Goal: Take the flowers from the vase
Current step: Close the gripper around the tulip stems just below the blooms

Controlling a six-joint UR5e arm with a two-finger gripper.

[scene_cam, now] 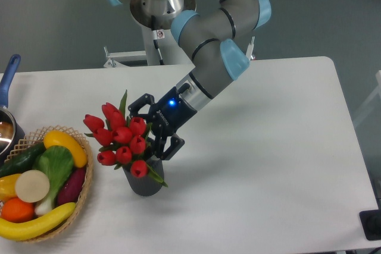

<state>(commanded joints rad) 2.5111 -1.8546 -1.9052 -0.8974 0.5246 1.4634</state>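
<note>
While my tool [152, 128] sits spread wide at the right flank of the flowers [122, 138], I judge this to be the approach step: nothing is gripped. One finger reaches behind the upper buds, the other lies low near the rim of the vase [144, 181], and both look close against the bunch, though I cannot tell whether either one touches it.

The flowers stand in the vase, which rests on the desk [268, 165] just right of the wicker basket [78, 203]; the bunch leans left and spreads wider than the vase mouth.

My next move, as I see it, calls for easing further in so the stems or the lower part of the bunch lie between the fingers, then closing gently and lifting straight up, so the vase does not tip or come along.

By my count: one vase, one bunch with about nine red buds, several green leaves. The single basket holds one banana, an orange, a cucumber, a leafy green, a purple vegetable and a pale round piece. One pan with a blue handle [9, 75] shows at the left edge.
</note>
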